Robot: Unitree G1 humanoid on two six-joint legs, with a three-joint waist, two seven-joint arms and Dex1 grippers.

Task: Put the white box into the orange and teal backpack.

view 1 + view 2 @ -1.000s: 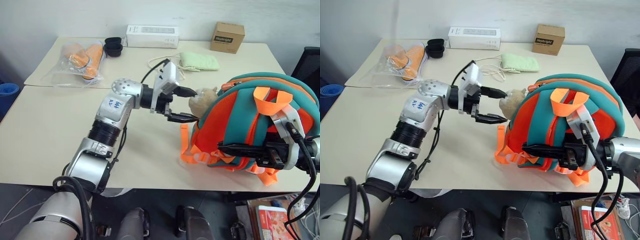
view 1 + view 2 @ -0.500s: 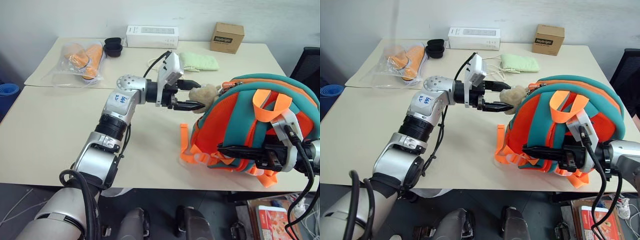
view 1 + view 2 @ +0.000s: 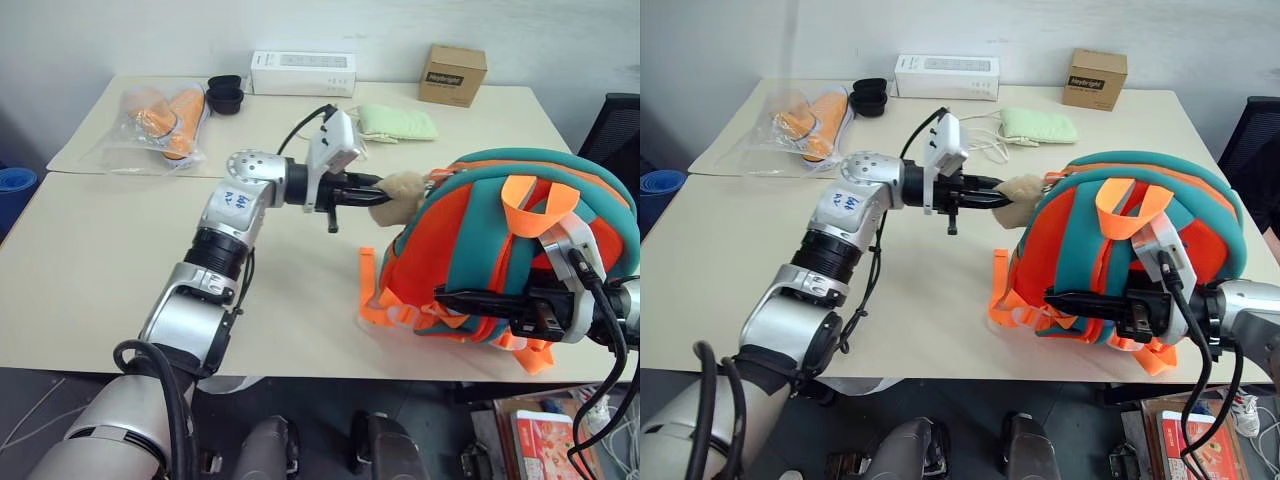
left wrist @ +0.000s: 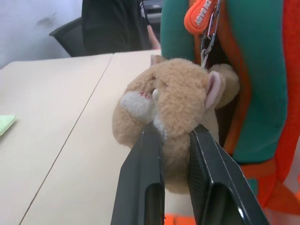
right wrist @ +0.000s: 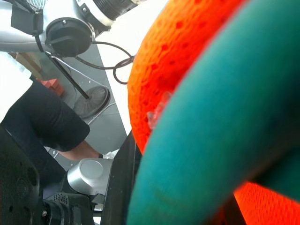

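My left hand [image 4: 174,154] pinches the plush animal [image 4: 173,105] on the orange and teal backpack [image 3: 500,250]; my right hand [image 3: 470,300] clamps its strap.

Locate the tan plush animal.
In the left eye view, the tan plush animal hangs at the orange and teal backpack's upper left, pinched in the left gripper's jaws.

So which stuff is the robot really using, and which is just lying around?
Part of the job:
- orange and teal backpack, held by the right gripper
- tan plush animal on it, pinched by the left gripper

Just lying about:
- long white carton
- brown cardboard box
- green pouch
- black containers
- plastic bag of orange things
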